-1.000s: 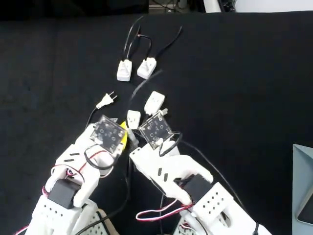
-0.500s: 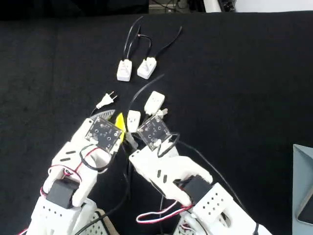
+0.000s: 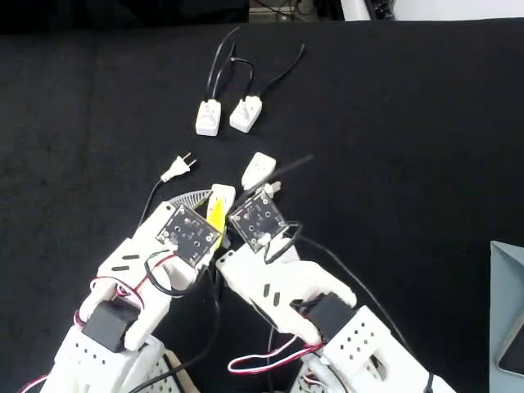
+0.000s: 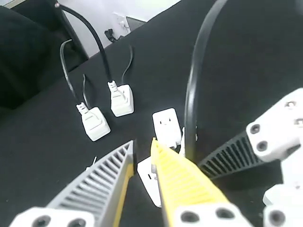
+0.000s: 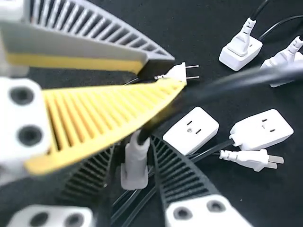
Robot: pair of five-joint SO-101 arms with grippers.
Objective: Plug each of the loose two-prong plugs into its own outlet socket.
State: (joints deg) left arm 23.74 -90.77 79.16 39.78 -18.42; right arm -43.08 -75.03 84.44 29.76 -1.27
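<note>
My right gripper [image 5: 135,147] is shut on a white plug [image 5: 134,163] whose thick black cord [image 3: 282,170] rises up and away. Beside it, my left gripper [image 4: 142,143] hangs just above a free white outlet [image 3: 223,196], its yellow and grey fingers a narrow gap apart with nothing between them. A second free outlet [image 3: 259,169] lies just beyond, with a loose two-prong plug [image 5: 251,158] next to it. Another loose plug [image 3: 176,169] lies to the left. Two outlets [image 3: 209,117] [image 3: 246,113] at the back have plugs in them.
Black cords run from the back outlets toward the table's far edge and others run under both arms. A grey tray [image 3: 508,311] sits at the right edge. The black tabletop to the left and right of the outlets is open room.
The left gripper rose a little, and its fingers drew closer. The thick cord held by the right gripper swung to the right.
</note>
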